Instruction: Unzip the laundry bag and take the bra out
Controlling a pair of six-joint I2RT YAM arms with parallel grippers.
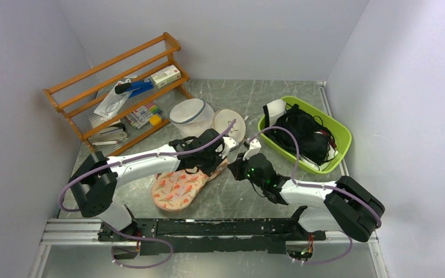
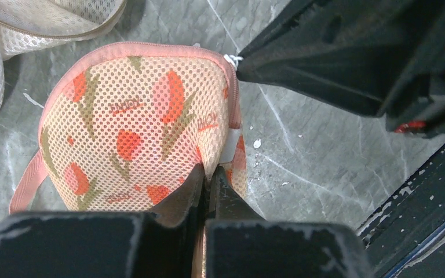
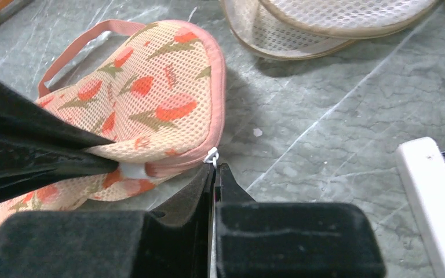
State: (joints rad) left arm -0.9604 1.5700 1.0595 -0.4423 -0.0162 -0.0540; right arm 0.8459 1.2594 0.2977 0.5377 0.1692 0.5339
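Left fingers (image 2: 223, 200) pinch the zipped laundry bag (image 2: 133, 127); green basket (image 1: 324, 118) holds black clothing (image 1: 301, 136).

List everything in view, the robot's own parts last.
Peanut-shaped floral mesh laundry bag: one, peach-pink with red-orange flowers, centre.
Zip pull: one, white, on the bag's edge.
Round mesh bag: one, white with blue trim, behind the laundry bag.
Round mesh disc: one, beige, beside it.
Plastic basket: one, lime green, right side.
Heap of clothing: one, black, in the basket.
Wooden rack: one, orange-brown, back left, holding stationery.
Left gripper: one, black, shut on the laundry bag.
Right gripper: one, black, shut on the zip pull.
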